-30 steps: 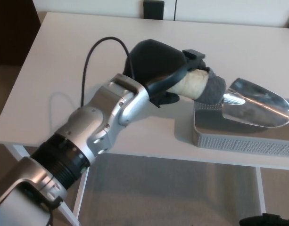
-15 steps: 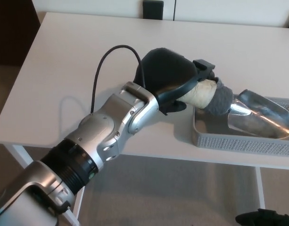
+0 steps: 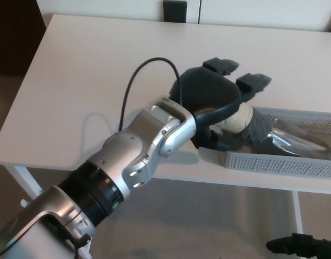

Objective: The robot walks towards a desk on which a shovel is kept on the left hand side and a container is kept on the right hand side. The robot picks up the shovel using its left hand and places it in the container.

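Note:
The shovel lies in the grey mesh container [image 3: 273, 163] at the table's right front edge. Its silver blade [image 3: 295, 143] rests inside the tray, and its cream handle [image 3: 240, 118] with a grey collar sticks out over the tray's left end. My left hand [image 3: 211, 94] hovers over the handle, open. Two fingers [image 3: 253, 82] are raised off the handle and the thumb sits low beside it. At the bottom right edge a dark part of my right hand [image 3: 300, 247] shows below table level.
The white table [image 3: 89, 70] stretches left and back. A black cable [image 3: 138, 81] loops off my left forearm. A dark chair back [image 3: 175, 9] stands beyond the far edge. Floor shows beneath the table front.
My left hand carried the shovel to the right until the blade settled into the container. The fingers, earlier wrapped round the handle, have lifted off it.

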Tool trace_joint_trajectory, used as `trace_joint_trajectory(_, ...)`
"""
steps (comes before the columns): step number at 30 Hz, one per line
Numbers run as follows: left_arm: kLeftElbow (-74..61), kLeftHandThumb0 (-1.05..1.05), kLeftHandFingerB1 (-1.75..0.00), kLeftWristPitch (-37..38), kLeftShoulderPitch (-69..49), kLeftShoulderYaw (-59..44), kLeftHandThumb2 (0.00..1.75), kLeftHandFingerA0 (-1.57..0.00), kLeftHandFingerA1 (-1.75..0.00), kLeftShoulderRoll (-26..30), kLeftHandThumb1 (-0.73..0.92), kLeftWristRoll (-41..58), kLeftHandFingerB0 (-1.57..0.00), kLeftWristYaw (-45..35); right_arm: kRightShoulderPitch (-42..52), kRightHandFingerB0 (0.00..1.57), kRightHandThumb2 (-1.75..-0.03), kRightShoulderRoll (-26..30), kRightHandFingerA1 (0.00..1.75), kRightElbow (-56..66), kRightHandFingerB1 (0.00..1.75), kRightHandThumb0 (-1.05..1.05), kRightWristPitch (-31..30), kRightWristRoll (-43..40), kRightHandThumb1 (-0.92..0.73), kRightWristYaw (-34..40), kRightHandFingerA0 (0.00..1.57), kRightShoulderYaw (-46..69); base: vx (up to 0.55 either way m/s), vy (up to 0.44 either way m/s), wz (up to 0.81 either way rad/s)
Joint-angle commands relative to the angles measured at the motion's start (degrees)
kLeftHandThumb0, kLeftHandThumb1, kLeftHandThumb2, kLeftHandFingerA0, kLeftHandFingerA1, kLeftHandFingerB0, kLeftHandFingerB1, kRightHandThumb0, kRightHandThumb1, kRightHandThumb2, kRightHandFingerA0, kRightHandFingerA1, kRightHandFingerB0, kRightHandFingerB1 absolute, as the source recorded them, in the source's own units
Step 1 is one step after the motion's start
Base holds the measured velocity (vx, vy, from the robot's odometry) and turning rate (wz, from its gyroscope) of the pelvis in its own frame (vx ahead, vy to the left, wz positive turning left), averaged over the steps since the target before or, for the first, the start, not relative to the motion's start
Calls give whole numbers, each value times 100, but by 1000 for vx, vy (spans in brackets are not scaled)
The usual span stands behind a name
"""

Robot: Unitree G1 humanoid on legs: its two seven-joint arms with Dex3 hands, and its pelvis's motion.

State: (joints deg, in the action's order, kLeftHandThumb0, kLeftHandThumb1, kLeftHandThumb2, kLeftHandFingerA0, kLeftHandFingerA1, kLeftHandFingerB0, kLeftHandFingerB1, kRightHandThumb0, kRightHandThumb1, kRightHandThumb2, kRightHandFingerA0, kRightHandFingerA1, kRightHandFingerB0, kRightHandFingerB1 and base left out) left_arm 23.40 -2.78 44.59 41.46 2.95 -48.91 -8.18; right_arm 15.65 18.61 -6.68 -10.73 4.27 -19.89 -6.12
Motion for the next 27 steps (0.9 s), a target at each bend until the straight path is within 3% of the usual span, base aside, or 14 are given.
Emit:
trace_joint_trajectory(1,-94,-86,-10,-524,126,25,92,0,-3,-115,51,-100,0,-785,-86,47,-56,119,53,-31,45,-33,-153,56,-54,-24,71,24,0,0,0)
trace_joint_trajectory(7,-157,-86,-11,-456,142,-148,92,0,-5,-255,51,66,0,-821,-80,46,-56,125,53,-24,45,-33,-106,71,-55,-49,69,-9,0,0,0)
trace_joint_trajectory(12,-1164,-91,-7,-429,73,-669,94,0,-2,-192,56,363,0,-1018,31,45,-56,129,53,91,45,-32,-168,48,-55,-56,69,16,0,0,0)
trace_joint_trajectory(13,-1359,-89,-11,-411,84,-771,62,0,-2,-166,70,427,0,-1078,39,45,-56,120,53,84,45,-32,-178,33,-54,-59,68,24,0,0,0)
trace_joint_trajectory(14,-1920,-89,-10,-432,154,-1037,98,0,-5,-89,55,575,0,-1276,50,45,-56,112,52,74,45,-33,-210,20,-55,-64,68,30,0,0,0)
trace_joint_trajectory(15,-2430,-92,-2,-503,210,-1255,62,0,-1,-36,70,673,0,-1454,42,45,-56,113,52,48,44,-33,-199,21,-55,-69,67,27,0,0,0)
trace_joint_trajectory(16,-2932,-94,-7,-408,153,-1512,98,0,0,-15,57,860,0,-1387,79,44,-56,103,52,62,45,-32,-199,-8,-55,-81,66,38,0,0,0)
trace_joint_trajectory(18,-4047,-96,-7,-642,119,-1934,100,0,0,155,61,1182,0,-1897,116,44,-56,92,54,47,46,-32,-192,-80,-55,-125,64,69,0,0,0)
trace_joint_trajectory(19,-4812,-91,-8,-688,-35,-2311,62,0,-8,302,72,1562,0,-2097,148,43,-56,118,53,46,45,-33,-170,-65,-55,-149,64,50,0,0,0)
trace_joint_trajectory(20,-5358,-87,-12,-771,-210,-2579,97,0,-9,399,55,1829,0,-2228,168,43,-57,146,53,34,46,-33,-135,-69,-55,-171,64,60,0,0,0)
trace_joint_trajectory(27,-8265,-87,-14,-2187,-1958,-4842,90,0,0,862,53,4487,-2,-3345,367,46,-56,301,52,-80,45,-33,-39,43,-56,-163,65,64,0,0,0)
